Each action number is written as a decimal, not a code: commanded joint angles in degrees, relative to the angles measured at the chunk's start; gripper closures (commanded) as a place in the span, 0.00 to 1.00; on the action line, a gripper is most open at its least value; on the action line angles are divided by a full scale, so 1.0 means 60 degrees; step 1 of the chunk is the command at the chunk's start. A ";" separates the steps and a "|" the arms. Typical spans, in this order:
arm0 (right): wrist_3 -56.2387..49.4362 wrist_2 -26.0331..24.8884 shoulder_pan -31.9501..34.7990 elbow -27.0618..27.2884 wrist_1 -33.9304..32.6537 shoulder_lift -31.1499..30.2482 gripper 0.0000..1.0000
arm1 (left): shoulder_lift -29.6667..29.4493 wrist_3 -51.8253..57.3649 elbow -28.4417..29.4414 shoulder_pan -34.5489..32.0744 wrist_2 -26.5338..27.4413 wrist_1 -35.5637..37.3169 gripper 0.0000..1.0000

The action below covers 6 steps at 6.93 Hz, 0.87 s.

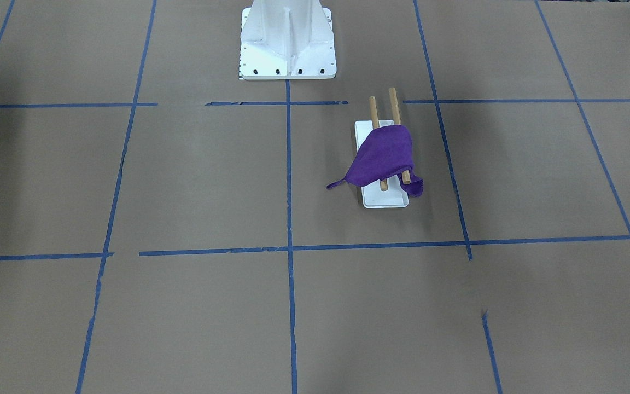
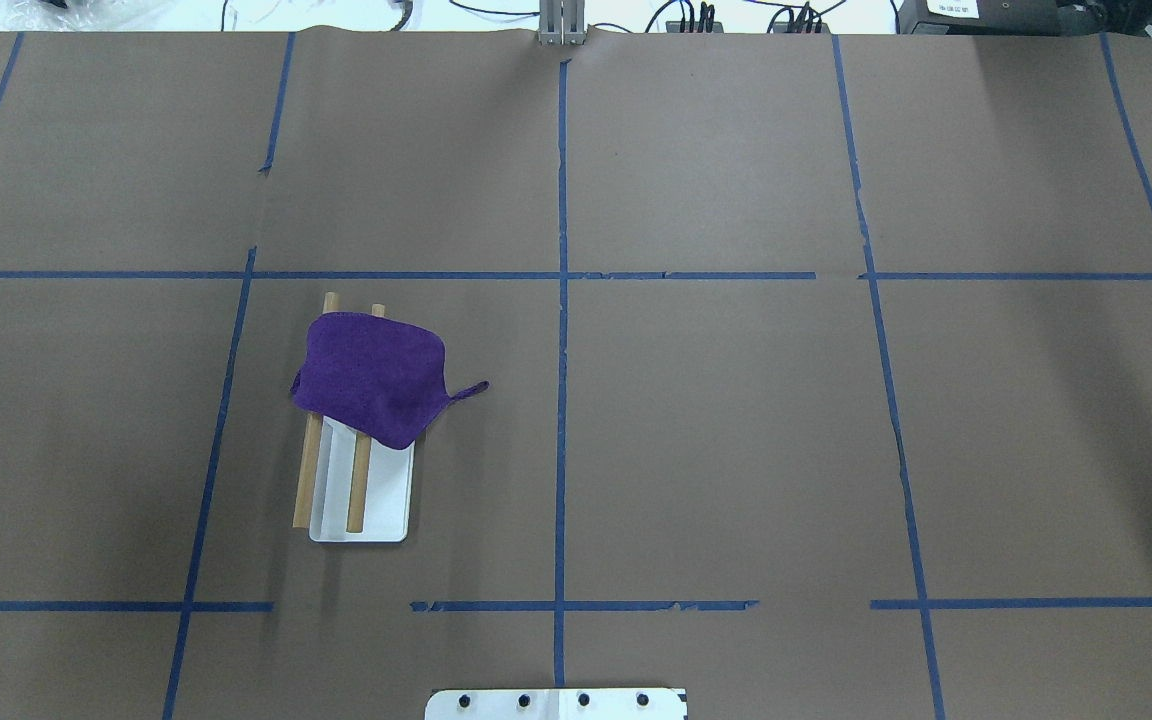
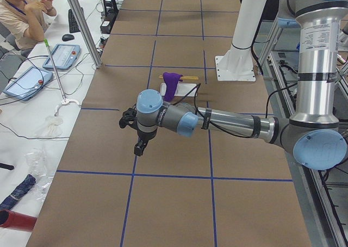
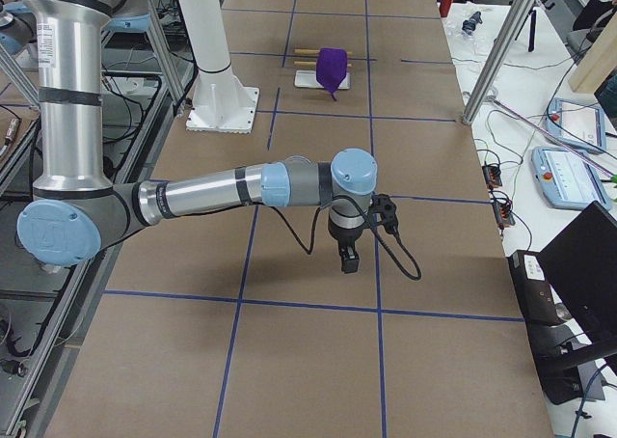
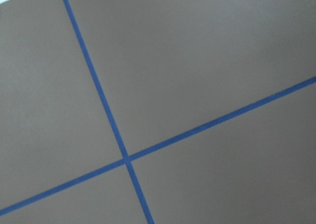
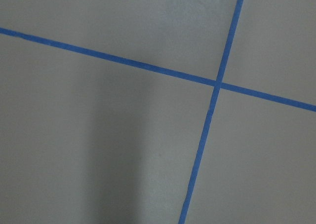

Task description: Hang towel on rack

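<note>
A purple towel (image 1: 383,156) lies draped across both brown dowel rods of the rack (image 1: 386,198), with a corner loop sticking out to one side. In the overhead view the towel (image 2: 371,375) covers the far half of the rack (image 2: 386,500). The towel (image 3: 170,84) and rack also show small in both side views (image 4: 332,67). My left gripper (image 3: 140,147) points down over bare table, well away from the rack. My right gripper (image 4: 347,257) points down likewise, far from it. Both are open. Both wrist views show only brown paper and blue tape.
The large white bolted pedestal (image 1: 287,38) stands at the robot's side of the table (image 2: 556,703). Blue tape lines grid the brown paper. A seated person (image 3: 22,13) and tablets (image 3: 61,55) are at a side bench beyond the table edge.
</note>
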 commanded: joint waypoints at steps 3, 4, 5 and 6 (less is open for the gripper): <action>-0.0209 -0.0091 0.0053 -0.0007 -0.0171 -0.0254 0.00 | 0.0645 0.0061 -0.0116 -0.0061 -0.0136 0.0195 0.00; -0.0252 -0.0178 0.0067 -0.0050 -0.0157 -0.0342 0.00 | 0.0646 0.0033 0.0001 -0.0061 -0.0136 -0.0052 0.00; -0.0296 -0.0179 0.0067 -0.0138 -0.0098 -0.0473 0.00 | 0.0530 0.0032 0.0060 -0.0047 -0.0122 -0.0156 0.00; -0.0326 -0.0150 0.0067 -0.0138 -0.0069 -0.0576 0.00 | 0.0151 0.0003 0.0220 -0.0046 -0.0078 -0.0128 0.00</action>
